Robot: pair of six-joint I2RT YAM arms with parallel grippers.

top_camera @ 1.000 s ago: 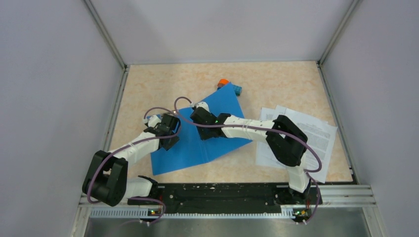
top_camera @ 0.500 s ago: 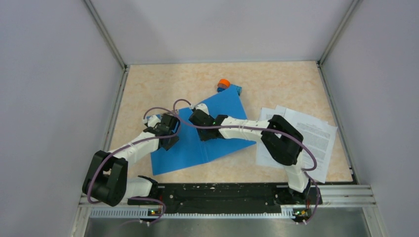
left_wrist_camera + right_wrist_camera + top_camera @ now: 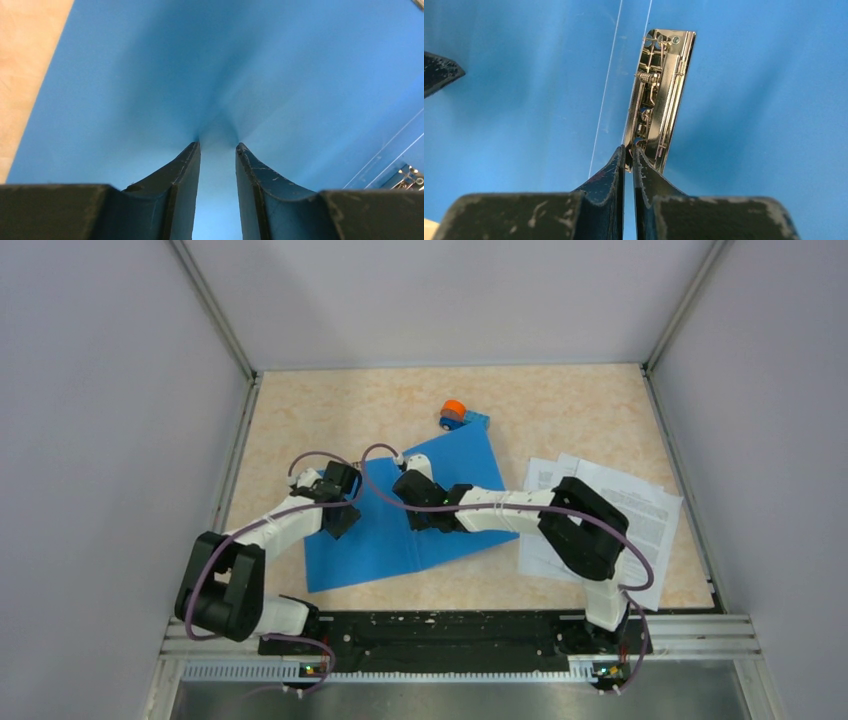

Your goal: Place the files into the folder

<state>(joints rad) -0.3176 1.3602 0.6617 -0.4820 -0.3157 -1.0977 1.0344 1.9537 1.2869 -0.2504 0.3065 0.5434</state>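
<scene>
The folder (image 3: 372,540) lies open and flat in the middle of the table (image 3: 300,420), both blue flaps spread. My left pincer (image 3: 217,145) stands on the flap at 9 o'clock of the spine. Its jaws are a little apart with nothing between them, and the tips press down on the plastic.

My right pincer (image 3: 629,148) is over the other flap with its jaws drawn almost together. The tips are right at the near end of the metal clip (image 3: 659,95) — whether they pinch its lever or only touch it, I cannot tell.

The files (image 3: 640,505) sit in a loose fan at 3 o'clock of the folder, apart from it, with my right arm passing over them. No sheet is inside the folder. A small toy truck (image 3: 458,415) rests against the folder's far corner at 12 o'clock.

As I judge it, only the opening is done. The clip has to be dealt with, then the sheets fetched, slid onto the flap and squared up, and the cover closed over them — most of the work is ahead.
</scene>
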